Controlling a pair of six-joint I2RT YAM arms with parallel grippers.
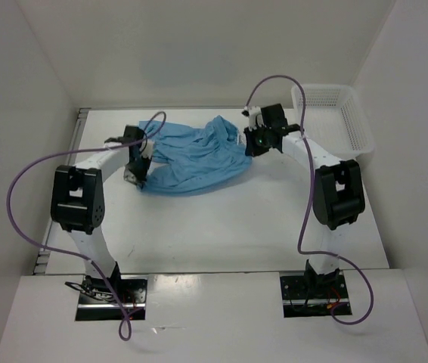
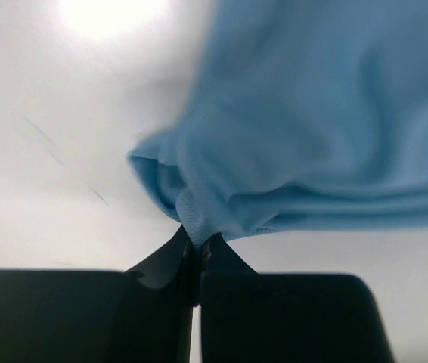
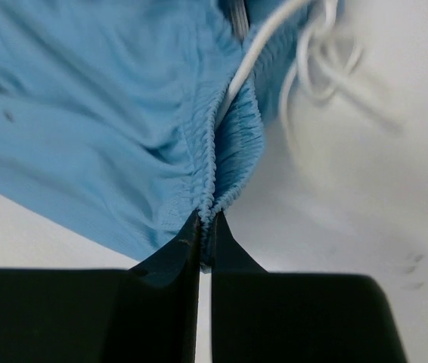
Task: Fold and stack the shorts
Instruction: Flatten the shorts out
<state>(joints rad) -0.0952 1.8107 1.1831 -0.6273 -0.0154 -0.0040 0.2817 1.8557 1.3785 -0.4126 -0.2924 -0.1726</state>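
The shorts (image 1: 195,155) lay rumpled on the far half of the bench (image 1: 221,227), between the two arms. The left hand (image 2: 196,253) was clamped on a corner of the cloth at the garment's left end, its jaws pressed together with only a thin fold between them. The right hand (image 3: 205,234) was pinched shut on the gathered waistband, just beside the white drawstring (image 3: 305,68), which trailed loose. Gripping opposite ends this way probably served to draw the fabric taut and flat before a fold. The mesh basket (image 1: 350,128) stood apart at the right.
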